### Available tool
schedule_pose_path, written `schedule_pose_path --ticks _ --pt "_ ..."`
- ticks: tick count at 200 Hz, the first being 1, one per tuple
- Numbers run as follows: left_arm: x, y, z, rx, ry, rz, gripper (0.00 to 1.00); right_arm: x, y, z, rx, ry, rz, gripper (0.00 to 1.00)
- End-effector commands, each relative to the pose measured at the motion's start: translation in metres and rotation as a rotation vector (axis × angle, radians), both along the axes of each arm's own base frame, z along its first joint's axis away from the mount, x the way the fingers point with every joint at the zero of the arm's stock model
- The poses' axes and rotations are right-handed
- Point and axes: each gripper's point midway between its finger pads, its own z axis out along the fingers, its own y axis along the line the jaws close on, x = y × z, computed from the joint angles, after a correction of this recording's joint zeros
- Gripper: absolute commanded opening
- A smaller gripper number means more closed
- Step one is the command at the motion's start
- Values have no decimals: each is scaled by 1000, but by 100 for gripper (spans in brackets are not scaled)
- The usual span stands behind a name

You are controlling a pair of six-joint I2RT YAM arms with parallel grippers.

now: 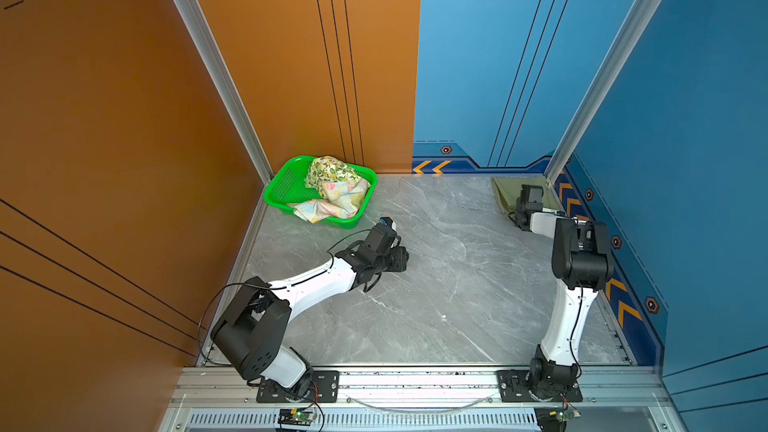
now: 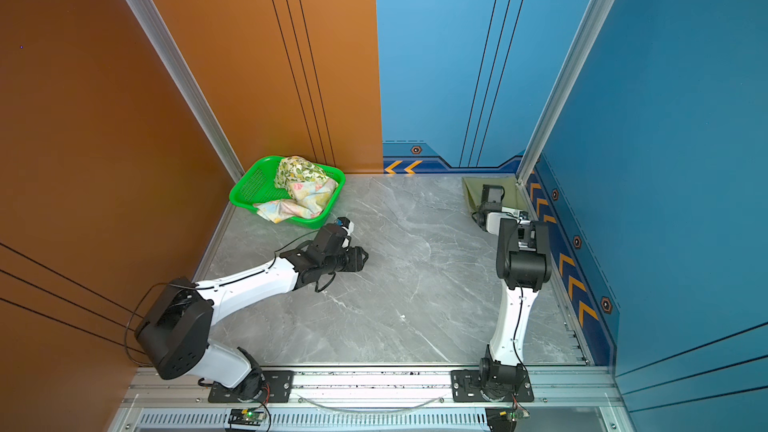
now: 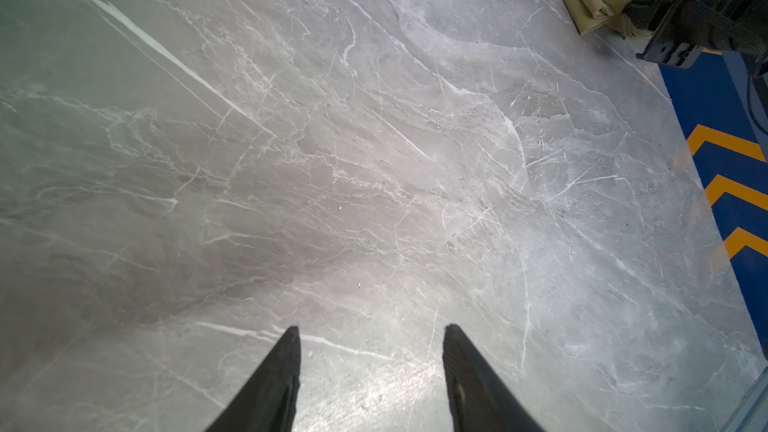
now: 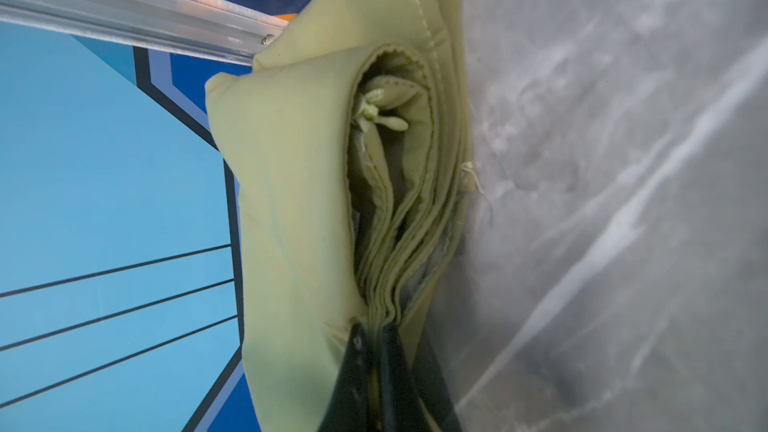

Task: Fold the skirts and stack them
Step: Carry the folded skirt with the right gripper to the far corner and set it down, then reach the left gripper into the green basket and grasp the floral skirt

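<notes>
Left hand (image 3: 370, 332) half-open over the glossy, veined grey marble surface (image 1: 436, 292), gripping nothing. Right hand (image 4: 374, 332) pinched on the layered edge of the folded olive-green skirt (image 4: 291, 168), far-right corner. Far-left, the perforated plastic basket (image 1: 284, 191) holds the crumpled lemon-print skirt (image 1: 330, 170) and floral skirt (image 1: 340, 197).

Left arm (image 1: 309, 280) is lying low and stretched out over the surface (image 1: 457, 297), angling toward the green basket (image 1: 275, 198). Its wrist is sitting near the basket's front corner, not touching it. Left pincer (image 3: 370, 328) is hanging jaws apart, gripping nothing. Right arm (image 1: 565, 317) is standing upright and bending at the elbow, with the forearm reaching far across from the basket, well apart from it. Right pincer (image 4: 374, 328) is pinching tight on the folded edge of the olive-green skirt (image 4: 291, 168).
</notes>
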Motion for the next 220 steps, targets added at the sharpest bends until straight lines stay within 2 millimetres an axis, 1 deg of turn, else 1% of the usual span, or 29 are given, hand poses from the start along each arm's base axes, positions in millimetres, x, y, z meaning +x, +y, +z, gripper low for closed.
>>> schedule_pose_path --ticks 1,25,39,43,48,53,59,60,66,73,77,79,80,82,85,86,90,108,117,134,141,149,157,162,171,181,190,203,220 --pt "3 4 8 8 -2 -1 56 -8 7 -13 -13 68 -15 0" --pt "3 8 13 11 -9 7 56 -7 10 -16 -6 65 -11 0" --pt "4 12 20 9 -20 16 59 -6 10 -15 -3 64 2 0" --pt "5 13 22 12 -25 23 60 -6 10 -13 -5 64 9 4" --pt "6 15 26 14 -32 28 62 -6 9 -11 -9 63 19 13" --pt "8 17 30 18 -40 34 65 -5 10 -7 -16 59 34 21" --pt "12 18 40 15 -65 42 70 -4 11 0 -33 52 60 29" --pt "10 20 39 23 -57 44 70 -4 11 0 -36 51 67 30" --pt "11 23 44 38 -60 48 73 -2 13 8 -62 49 107 42" --pt "14 25 54 44 -82 55 78 -2 16 16 -87 55 152 58" --pt "14 28 54 60 -80 59 80 -5 17 18 -100 68 169 65" --pt "18 27 65 53 -102 63 82 -7 18 16 -105 79 177 68" --pt "19 27 68 55 -105 65 83 -8 18 15 -108 85 180 70" --pt "21 29 71 59 -109 70 85 -8 18 28 -120 70 185 73" --pt "22 30 74 67 -111 75 85 -10 19 34 -136 67 197 78" --pt "22 31 76 69 -114 76 88 -11 20 35 -140 67 201 79" --pt "24 34 81 82 -115 84 91 -14 20 40 -162 67 218 83" --pt "32 48 103 137 -122 118 98 -29 27 60 -256 75 298 97" --pt "34 58 114 180 -128 139 99 -38 30 69 -298 93 340 100" --pt "44 86 128 264 -130 199 98 -52 43 84 -386 112 439 100" --pt "49 100 129 296 -122 231 98 -58 50 90 -420 124 481 100" --pt "55 119 129 337 -112 275 98 -61 64 99 -461 112 547 100" --pt "61 136 129 369 -107 312 98 -68 77 107 -489 99 598 94" --pt "64 146 128 391 -101 332 98 -74 86 113 -518 95 623 93" --pt "69 166 125 439 -93 377 99 -86 105 128 -601 77 673 93" --pt "74 185 120 467 -69 420 99 -100 131 139 -675 70 739 92" --pt "78 202 114 471 -46 462 99 -110 156 145 -701 46 815 92" --pt "83 223 104 459 -6 518 99 -124 191 148 -719 14 920 91" --pt "94 242 91 411 40 570 99 -138 238 153 -745 -42 1047 91"
